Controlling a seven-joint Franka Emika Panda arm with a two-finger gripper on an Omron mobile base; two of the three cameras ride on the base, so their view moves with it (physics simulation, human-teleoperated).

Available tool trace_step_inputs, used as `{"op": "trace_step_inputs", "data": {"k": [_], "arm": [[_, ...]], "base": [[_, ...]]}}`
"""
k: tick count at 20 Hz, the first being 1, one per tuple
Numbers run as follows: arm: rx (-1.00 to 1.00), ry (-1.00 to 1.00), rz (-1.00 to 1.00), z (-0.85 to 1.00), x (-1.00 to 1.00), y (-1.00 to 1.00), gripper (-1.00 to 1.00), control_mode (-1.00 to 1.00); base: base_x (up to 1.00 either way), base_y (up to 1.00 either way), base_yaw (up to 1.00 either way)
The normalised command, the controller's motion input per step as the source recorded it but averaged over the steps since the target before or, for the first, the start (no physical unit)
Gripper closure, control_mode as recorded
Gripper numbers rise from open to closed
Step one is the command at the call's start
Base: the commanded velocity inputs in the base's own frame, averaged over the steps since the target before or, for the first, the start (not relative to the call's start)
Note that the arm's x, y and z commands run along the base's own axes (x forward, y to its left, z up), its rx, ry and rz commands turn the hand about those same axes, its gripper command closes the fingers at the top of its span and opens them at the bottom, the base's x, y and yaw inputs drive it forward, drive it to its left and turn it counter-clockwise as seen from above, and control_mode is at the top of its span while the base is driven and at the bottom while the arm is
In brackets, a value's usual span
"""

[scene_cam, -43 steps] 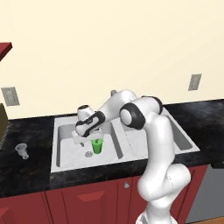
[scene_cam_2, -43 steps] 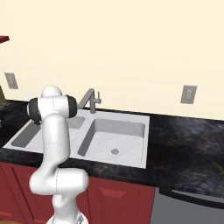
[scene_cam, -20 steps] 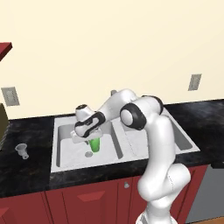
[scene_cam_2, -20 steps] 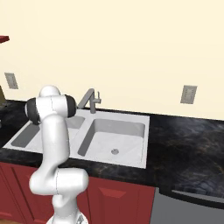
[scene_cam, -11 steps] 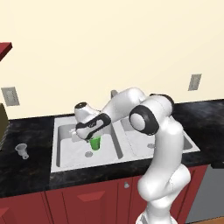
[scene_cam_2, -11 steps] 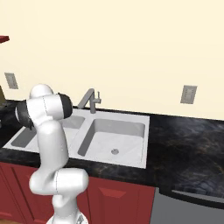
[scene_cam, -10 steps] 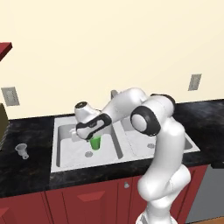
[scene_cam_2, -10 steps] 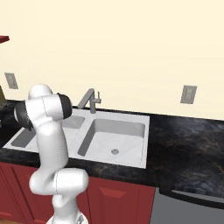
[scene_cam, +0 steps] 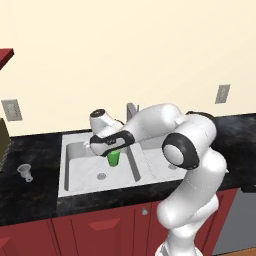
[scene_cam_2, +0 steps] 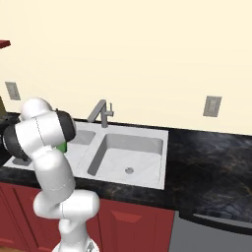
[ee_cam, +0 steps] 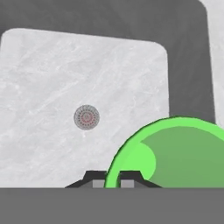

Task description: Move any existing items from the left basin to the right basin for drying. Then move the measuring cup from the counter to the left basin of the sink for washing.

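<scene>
Green plastic marks the tumbler point(scene_cam: 113, 158) in the left base view, hanging from the gripper point(scene_cam: 113, 151) above the left basin point(scene_cam: 80, 170) of the steel sink point(scene_cam: 67, 186), near the central divider and clear of the basin floor; the fingers pinch its rim, one on each side of the wall; the round drain point(scene_cam: 101, 176) lies below and to the left of the tumbler; the right basin point(scene_cam: 155, 167) sits beyond the divider, partly hidden by the white arm; the faucet point(scene_cam: 131, 109) rises at the back of the sink behind the arm; the measuring cup point(scene_cam: 25, 172) stands upright on the black speckled counter point(scene_cam: 30, 200), well apart from the sink on its left side; red cabinets point(scene_cam: 90, 230) run under the counter.

Seen from the right base view, a sliver of the tumbler point(scene_cam_2: 62, 145) shows past the arm's elbow, over the left basin point(scene_cam_2: 81, 140); the right basin point(scene_cam_2: 130, 157) lies open beside it with its drain point(scene_cam_2: 129, 171) near the front; the angular faucet point(scene_cam_2: 101, 114) stands behind the divider; the counter point(scene_cam_2: 211, 157) stretches away to the right of the sink.

From the hand view, the tumbler's point(ee_cam: 175, 153) open rim sits at lower right with the fingertips point(ee_cam: 127, 179) closed across its near wall; the left basin point(ee_cam: 52, 70) floor lies below, its drain point(ee_cam: 86, 117) left of the tumbler.
</scene>
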Motion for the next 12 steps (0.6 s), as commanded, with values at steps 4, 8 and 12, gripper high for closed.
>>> {"op": "trace_step_inputs", "data": {"k": [4, 8, 12], "arm": [[0.00, 0.00, 0.00, 0.56, -0.16, -0.22, 1.00, -1.00], [0.00, 0.00, 0.00, 0.48, -0.18, -0.22, 1.00, -1.00], [0.00, 0.00, 0.00, 0.36, -0.21, -0.24, 1.00, -1.00]], "base": [[0.00, 0.00, 0.00], [0.00, 0.00, 0.00], [0.00, 0.00, 0.00]]}}
